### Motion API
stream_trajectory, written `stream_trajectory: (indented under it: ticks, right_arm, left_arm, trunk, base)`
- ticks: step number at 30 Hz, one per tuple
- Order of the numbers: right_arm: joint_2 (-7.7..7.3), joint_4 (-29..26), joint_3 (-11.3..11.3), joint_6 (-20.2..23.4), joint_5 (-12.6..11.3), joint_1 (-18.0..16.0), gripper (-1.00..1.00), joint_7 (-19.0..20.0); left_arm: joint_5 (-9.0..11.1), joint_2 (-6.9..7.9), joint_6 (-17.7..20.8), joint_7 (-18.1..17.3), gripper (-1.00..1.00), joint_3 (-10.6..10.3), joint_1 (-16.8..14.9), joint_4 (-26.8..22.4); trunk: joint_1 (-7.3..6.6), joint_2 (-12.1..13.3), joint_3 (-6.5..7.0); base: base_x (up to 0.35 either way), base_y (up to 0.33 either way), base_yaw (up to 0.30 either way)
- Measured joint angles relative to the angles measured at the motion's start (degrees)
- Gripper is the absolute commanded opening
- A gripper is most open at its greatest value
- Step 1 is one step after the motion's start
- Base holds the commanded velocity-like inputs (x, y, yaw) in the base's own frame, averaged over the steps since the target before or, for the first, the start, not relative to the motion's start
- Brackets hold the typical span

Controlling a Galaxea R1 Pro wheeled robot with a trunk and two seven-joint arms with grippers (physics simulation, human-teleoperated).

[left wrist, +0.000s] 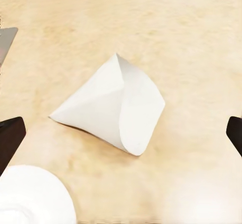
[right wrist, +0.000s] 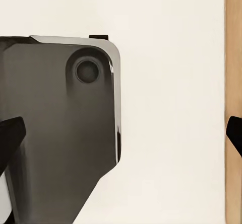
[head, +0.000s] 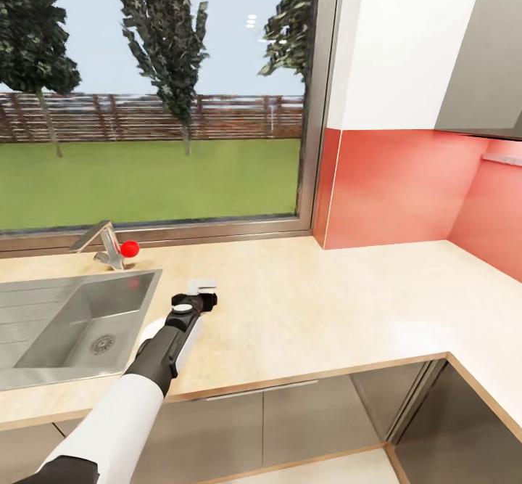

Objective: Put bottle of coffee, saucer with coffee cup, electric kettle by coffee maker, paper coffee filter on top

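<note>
The paper coffee filter [left wrist: 113,108], a white folded cone, lies flat on the light wood kitchen countertop [head: 312,310]. My left gripper [left wrist: 121,136] hangs open right above it, its dark fingertips [left wrist: 10,143] at either side of the filter and not touching it. In the head view the left gripper [head: 203,297] is just right of the sink, with a bit of the filter [head: 201,282] showing beyond it. In the left wrist view a round white rim [left wrist: 30,199], perhaps the saucer, lies close to the filter. My right gripper [right wrist: 121,133] is open and holds nothing.
An inset steel sink [head: 72,317] with a tap and red knob [head: 129,248] sits left of my arm. A window and red backsplash [head: 391,186] stand behind the counter, which turns a corner at the right. Under the right gripper are a dark grey robot part [right wrist: 55,133] and pale floor.
</note>
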Motion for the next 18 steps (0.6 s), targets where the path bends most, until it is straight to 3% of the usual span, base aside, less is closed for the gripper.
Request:
stream_trajectory:
  ticks: [7,18]
  right_arm:
    - [0.00,0.0,0.0,-0.1,0.0,0.0,1.00,0.0]
    - [0.00,0.0,0.0,-0.1,0.0,0.0,1.00,0.0]
  left_arm:
    - [0.0,1.14,0.0,0.1,1.00,0.1,0.6,0.0]
    - [0.1,1.41,0.0,0.0,1.00,0.1,0.7,0.0]
  trunk:
    - [-0.03,0.0,0.00]
    - [-0.01,0.0,0.00]
  base:
    - [0.144,0.000,0.000]
    - [0.083,0.000,0.000]
